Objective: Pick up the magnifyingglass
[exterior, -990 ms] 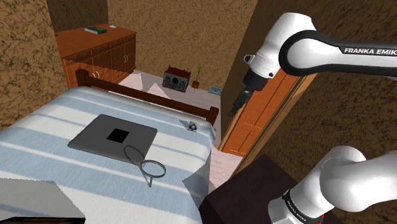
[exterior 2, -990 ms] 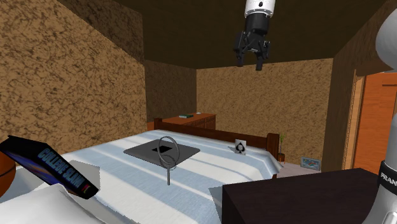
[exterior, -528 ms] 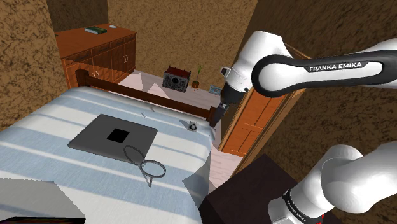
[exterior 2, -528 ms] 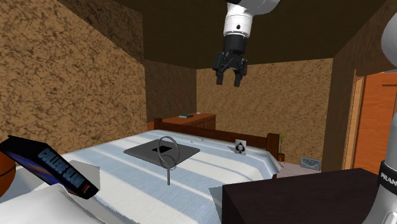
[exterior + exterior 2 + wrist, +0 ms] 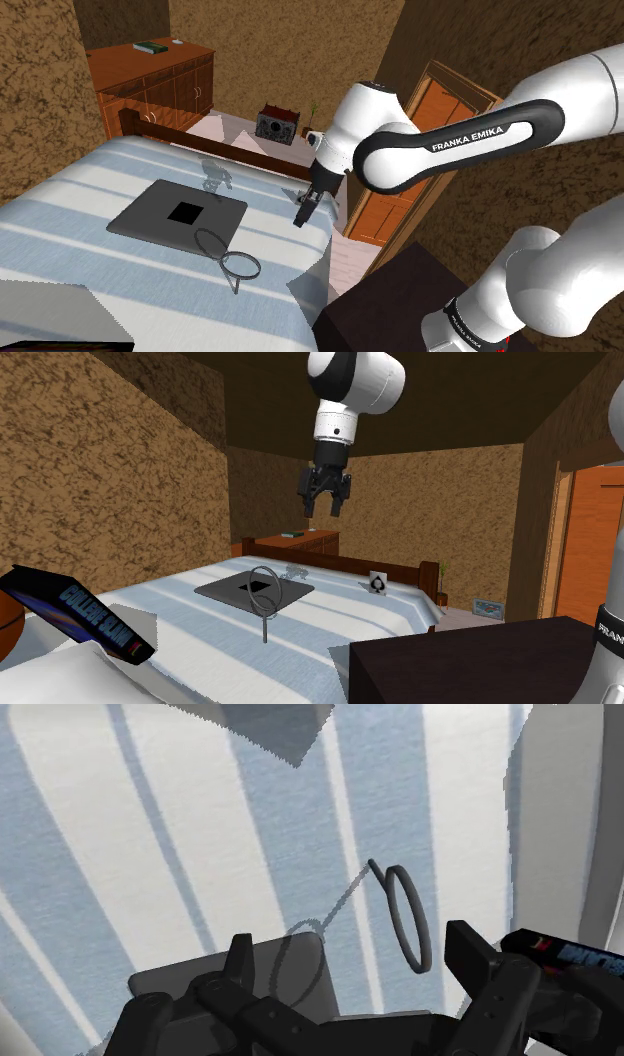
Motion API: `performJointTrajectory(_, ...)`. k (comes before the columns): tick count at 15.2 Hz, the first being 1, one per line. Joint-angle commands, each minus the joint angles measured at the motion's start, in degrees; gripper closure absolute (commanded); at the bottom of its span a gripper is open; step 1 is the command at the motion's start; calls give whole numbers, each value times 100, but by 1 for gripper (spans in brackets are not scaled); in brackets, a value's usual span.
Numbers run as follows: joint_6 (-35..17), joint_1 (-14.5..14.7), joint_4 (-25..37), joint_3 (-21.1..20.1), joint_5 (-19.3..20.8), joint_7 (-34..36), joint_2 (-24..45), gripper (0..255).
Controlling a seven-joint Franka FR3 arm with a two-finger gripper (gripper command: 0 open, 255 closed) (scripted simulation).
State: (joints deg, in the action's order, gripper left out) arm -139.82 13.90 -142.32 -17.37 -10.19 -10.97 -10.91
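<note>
Starting at the shoulder view's left, what have you got, operator?

Desk, I have an orange dresser [image 5: 150,80] at the far left, with a dark book [image 5: 152,46] on top. Nearer lies the bed [image 5: 60,200], striped blue and white, and on it a flat grey slab [image 5: 145,215] with a black square in its middle.

And the magnifyingglass?

I see the magnifyingglass [image 5: 238,272] on the bed just right of the slab's near corner, well away from the bed's near edge. It is a thin dark ring on a short handle. In the second exterior view the magnifyingglass [image 5: 264,614] shows ring up, handle down; whether it stands or lies tilted I cannot tell.

Where is your gripper?

My gripper [image 5: 302,212] hangs up and to the right of it in the shoulder view. In the second exterior view the gripper [image 5: 325,510] is high over the bed, well apart from everything on it. I have the fingers [image 5: 470,954] spread wide, empty. In the wrist view the gripper [image 5: 355,959] looks down on the stripes, with the magnifyingglass [image 5: 407,917] ahead of it, nearer one finger than the other.

Further right?

An orange door [image 5: 385,215], then the dark stand [image 5: 390,300] at the near right.
</note>
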Motion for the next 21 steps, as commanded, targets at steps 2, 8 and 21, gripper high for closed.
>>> performJointTrajectory(2, -495, 84, 174, -201, 212, 100, 604, 0)
performJointTrajectory(8, -1259, 356, 698, -417, 1058, 589, 1834, 0)
performJointTrajectory(21, -2005, 747, 945, -134, 1872, 1103, 2845, 255)
